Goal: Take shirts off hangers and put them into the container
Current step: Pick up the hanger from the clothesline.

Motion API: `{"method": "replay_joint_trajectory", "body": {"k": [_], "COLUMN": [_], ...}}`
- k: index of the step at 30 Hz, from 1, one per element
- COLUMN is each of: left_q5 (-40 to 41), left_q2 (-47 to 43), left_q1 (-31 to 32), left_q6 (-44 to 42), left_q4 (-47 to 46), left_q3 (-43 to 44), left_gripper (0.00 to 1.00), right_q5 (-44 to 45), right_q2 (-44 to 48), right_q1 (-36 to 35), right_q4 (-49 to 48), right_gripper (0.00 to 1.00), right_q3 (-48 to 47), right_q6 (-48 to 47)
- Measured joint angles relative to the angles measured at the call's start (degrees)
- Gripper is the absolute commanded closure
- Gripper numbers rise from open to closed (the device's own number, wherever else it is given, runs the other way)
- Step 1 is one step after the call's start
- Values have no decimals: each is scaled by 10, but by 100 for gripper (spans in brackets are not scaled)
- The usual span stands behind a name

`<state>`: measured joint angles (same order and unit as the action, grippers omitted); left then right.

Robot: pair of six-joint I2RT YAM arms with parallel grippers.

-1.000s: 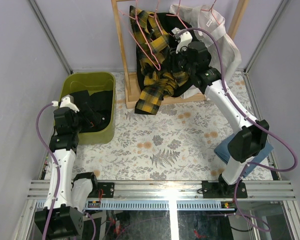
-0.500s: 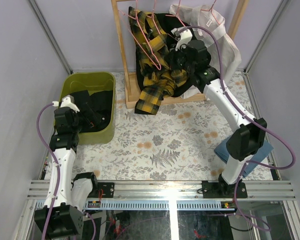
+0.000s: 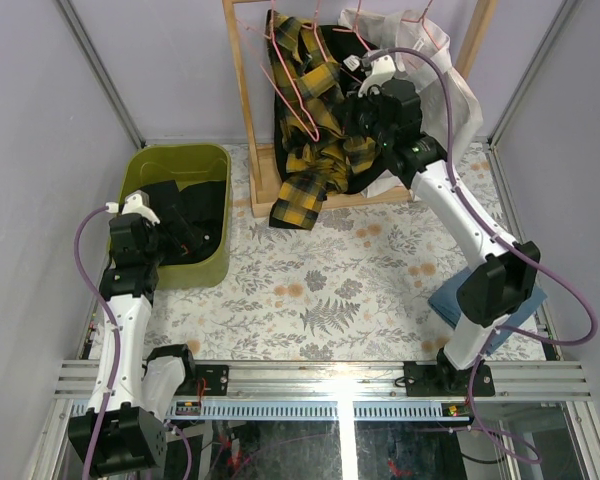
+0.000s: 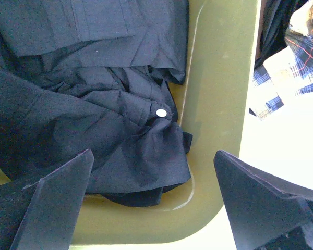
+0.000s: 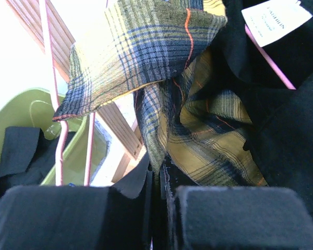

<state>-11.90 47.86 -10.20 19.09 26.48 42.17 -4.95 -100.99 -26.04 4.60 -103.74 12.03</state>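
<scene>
While the plaid shirt (image 3: 310, 165) is hung with a pink hanger (image 3: 302, 95) on the wooden rack (image 3: 241, 110), its cloth is pinched by the closed right end effector (image 5: 159, 194). A black shirt (image 4: 94, 120) is seen inside the green container (image 4: 219, 104), and the left end effector (image 4: 156, 200) is held wide open above it.

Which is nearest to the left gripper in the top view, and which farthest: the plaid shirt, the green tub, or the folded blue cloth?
1. The green tub, at the left, directly under the open left gripper.
2. The plaid shirt, hanging at the rack, far centre.
3. The blue cloth, at the right, beside the right arm.
</scene>
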Motion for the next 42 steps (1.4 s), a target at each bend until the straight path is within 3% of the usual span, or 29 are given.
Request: {"method": "replay_joint_trajectory", "body": {"k": [17,42], "left_q5": [4,6], "left_q2": [2,4], "left_q1": [0,0], "left_q6": [0,0], "left_q4": [2,3], "left_q3": [0,0], "left_gripper": [0,0], "right_q5": [21,58], "right_q2": [76,229], "right_q1": [0,0], "right_q4": [16,136], "right_gripper": [100,100], "right_q3": [7,38], "right_q6": [68,42]}}
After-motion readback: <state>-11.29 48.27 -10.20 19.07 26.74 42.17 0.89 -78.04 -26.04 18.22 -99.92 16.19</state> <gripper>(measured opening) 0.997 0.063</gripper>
